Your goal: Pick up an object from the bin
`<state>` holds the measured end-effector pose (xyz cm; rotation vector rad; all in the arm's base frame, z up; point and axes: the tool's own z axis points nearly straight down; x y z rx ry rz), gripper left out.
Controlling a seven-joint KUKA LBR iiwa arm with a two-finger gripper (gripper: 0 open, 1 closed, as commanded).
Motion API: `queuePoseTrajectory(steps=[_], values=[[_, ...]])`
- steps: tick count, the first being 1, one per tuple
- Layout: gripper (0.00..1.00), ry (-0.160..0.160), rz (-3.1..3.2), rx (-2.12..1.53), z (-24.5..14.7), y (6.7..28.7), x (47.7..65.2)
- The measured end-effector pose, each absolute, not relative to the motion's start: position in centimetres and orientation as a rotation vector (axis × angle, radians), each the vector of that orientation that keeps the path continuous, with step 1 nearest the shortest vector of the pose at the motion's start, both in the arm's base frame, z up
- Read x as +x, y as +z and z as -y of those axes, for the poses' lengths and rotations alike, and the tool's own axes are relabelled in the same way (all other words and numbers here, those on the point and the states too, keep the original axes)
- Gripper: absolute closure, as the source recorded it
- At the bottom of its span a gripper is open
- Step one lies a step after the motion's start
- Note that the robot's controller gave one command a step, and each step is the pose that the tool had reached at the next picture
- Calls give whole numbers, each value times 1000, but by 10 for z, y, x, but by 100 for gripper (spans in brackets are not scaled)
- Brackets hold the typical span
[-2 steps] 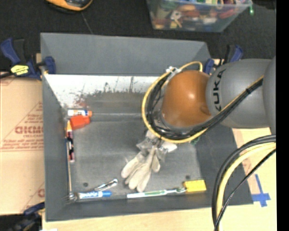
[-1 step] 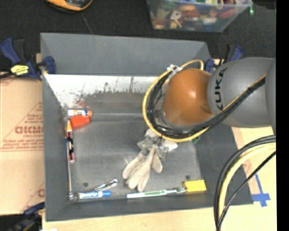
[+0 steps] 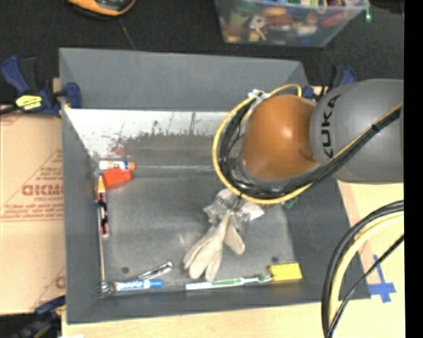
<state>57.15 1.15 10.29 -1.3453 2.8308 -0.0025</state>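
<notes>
My gripper sits under the arm's orange dome, right of the bin's middle. A cream glove stretches from the gripper down and to the left, its limp finger ends lying on the bin floor. The gripper is shut on the glove's upper end. A yellow block lies near the front right corner. Beside the block, a thin white and green stick lies along the front wall.
An orange piece and a small white tube lie at the back left. A dark pen runs along the left wall. A blue and white pen and a small silver clip lie at the front left.
</notes>
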Motion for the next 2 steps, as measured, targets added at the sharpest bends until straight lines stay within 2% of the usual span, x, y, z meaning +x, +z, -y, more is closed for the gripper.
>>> queuePoseTrajectory(steps=[1, 2], values=[[100, -7, -2827, -1340, -11, 134, 573], [100, -9, -2825, -1336, -11, 153, 574]])
